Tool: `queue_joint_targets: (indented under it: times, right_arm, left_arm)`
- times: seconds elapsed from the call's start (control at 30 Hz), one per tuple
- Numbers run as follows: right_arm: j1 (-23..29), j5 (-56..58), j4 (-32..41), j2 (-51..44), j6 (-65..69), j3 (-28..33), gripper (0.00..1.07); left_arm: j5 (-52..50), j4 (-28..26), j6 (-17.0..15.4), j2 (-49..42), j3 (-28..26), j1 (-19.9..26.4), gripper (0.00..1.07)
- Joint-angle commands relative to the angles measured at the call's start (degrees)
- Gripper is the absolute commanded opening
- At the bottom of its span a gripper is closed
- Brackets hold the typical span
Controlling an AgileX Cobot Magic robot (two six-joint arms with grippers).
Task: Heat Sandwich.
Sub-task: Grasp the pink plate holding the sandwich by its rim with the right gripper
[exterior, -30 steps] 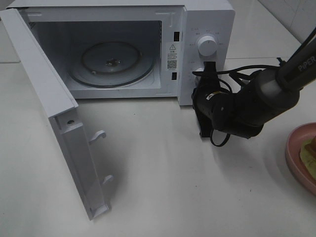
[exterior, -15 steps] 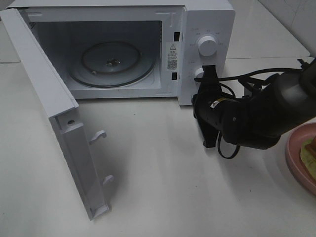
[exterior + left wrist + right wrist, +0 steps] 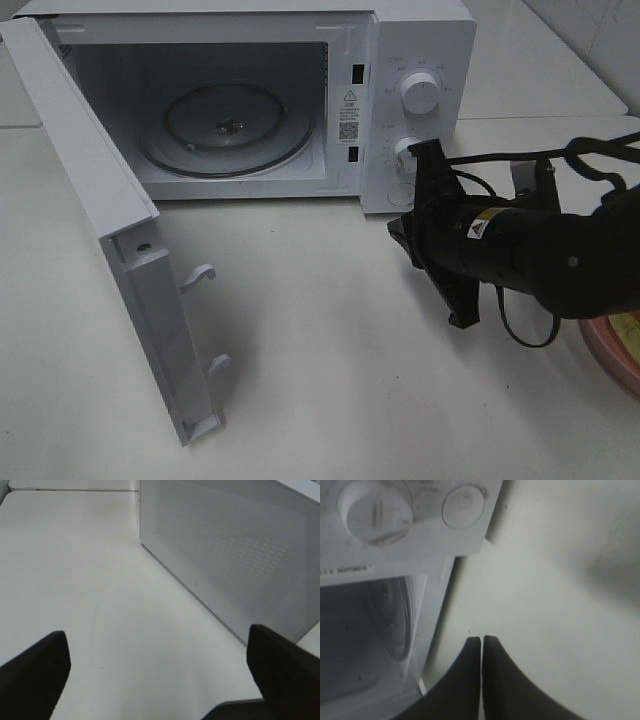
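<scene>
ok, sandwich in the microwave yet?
No, the glass turntable inside the open microwave has nothing on it.

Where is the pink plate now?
In the exterior high view, the pink plate sits at the right edge, partly hidden by the right arm, right of the open microwave.

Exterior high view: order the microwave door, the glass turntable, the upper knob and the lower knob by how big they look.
1. microwave door
2. glass turntable
3. upper knob
4. lower knob, though it is partly hidden, so this is less sure
</scene>
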Motion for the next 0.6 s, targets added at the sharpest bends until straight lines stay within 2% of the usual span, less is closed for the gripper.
queue_joint_targets:
  times: [0.03,0.07,0.13,0.17,0.23,0.3,0.43,0.6]
  right_arm:
    - [-1.38,5.61,-11.23,-3.55,-0.63,0.52,0.01]
    - [-2.69,8.19,-16.79,-5.21,0.17,0.52,0.01]
    - [-3.90,11.17,-21.83,-6.99,1.38,0.52,0.01]
    - [-3.90,11.17,-21.83,-6.99,1.38,0.52,0.01]
    - [-5.67,15.41,-29.97,-9.57,2.64,0.52,0.01]
    - [-6.47,18.28,-34.61,-11.46,2.86,0.52,0.01]
    - [-6.65,24.81,-39.82,-14.04,2.58,0.52,0.02]
    - [-6.65,32.14,-40.34,-16.39,-3.90,0.34,0.02]
  left_arm:
    - [-0.17,-0.40,-0.29,-1.26,0.00,0.06,0.88]
    - [-0.17,-0.40,-0.29,-1.26,0.00,0.06,0.88]
    - [-0.17,-0.40,-0.29,-1.26,0.00,0.06,0.88]
    - [-0.17,-0.40,-0.29,-1.26,0.00,0.06,0.88]
    - [-0.17,-0.40,-0.29,-1.26,0.00,0.06,0.88]
    - [-0.17,-0.40,-0.29,-1.26,0.00,0.06,0.88]
    - [-0.17,-0.40,-0.29,-1.26,0.00,0.06,0.88]
    - [-0.17,-0.40,-0.29,-1.26,0.00,0.06,0.88]
